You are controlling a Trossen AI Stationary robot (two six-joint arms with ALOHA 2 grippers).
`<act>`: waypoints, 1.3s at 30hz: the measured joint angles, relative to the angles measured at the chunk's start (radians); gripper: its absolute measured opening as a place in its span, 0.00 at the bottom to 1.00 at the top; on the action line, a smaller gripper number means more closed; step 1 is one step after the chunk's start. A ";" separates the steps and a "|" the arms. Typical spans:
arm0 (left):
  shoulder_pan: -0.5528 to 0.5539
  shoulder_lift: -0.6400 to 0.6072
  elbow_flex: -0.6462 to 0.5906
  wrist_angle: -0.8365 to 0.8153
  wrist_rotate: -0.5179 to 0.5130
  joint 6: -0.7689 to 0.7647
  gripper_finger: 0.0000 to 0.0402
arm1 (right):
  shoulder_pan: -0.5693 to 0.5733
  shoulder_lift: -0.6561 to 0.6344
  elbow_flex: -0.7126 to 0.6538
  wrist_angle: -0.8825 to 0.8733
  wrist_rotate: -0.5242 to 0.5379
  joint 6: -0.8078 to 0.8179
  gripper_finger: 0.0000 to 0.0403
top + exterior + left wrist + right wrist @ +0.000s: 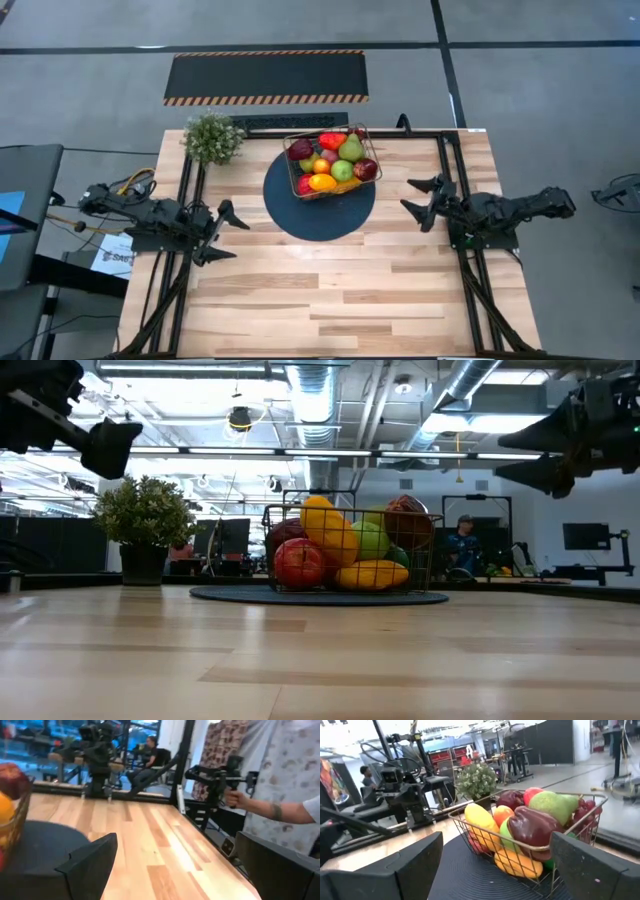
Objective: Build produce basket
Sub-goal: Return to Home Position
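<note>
The gold wire basket (372, 150) stands on the dark blue round mat (320, 212) at the table's far middle. It is filled with produce (332, 160): red apples, a green apple, a pear, a yellow lemon, an orange piece and dark red pieces. In the low view the basket (425, 565) stands upright, heaped with fruit (345, 545). My left gripper (228, 232) is open and empty, left of the mat. My right gripper (425, 203) is open and empty, right of the mat, facing the basket (485, 840).
A green potted plant (212, 137) stands at the far left of the table. A person's hand holding a dark device (235, 795) shows beyond the table's edge in the left wrist view. Bare wood lies across the near half of the table (330, 300).
</note>
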 joint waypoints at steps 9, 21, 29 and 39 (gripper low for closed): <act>0.117 0.004 0.000 -0.010 -0.047 0.103 0.98 | -0.005 0.012 0.001 -0.026 -0.007 0.076 0.96; 0.389 0.004 -0.001 -0.002 -0.091 0.210 0.98 | -0.005 0.013 0.001 -0.030 -0.007 0.076 0.96; 0.406 0.004 -0.001 0.004 -0.108 0.116 0.98 | -0.005 0.013 0.000 -0.032 -0.008 0.076 0.96; 0.406 0.004 -0.002 0.004 -0.108 0.113 0.98 | -0.005 0.013 0.000 -0.032 -0.008 0.075 0.96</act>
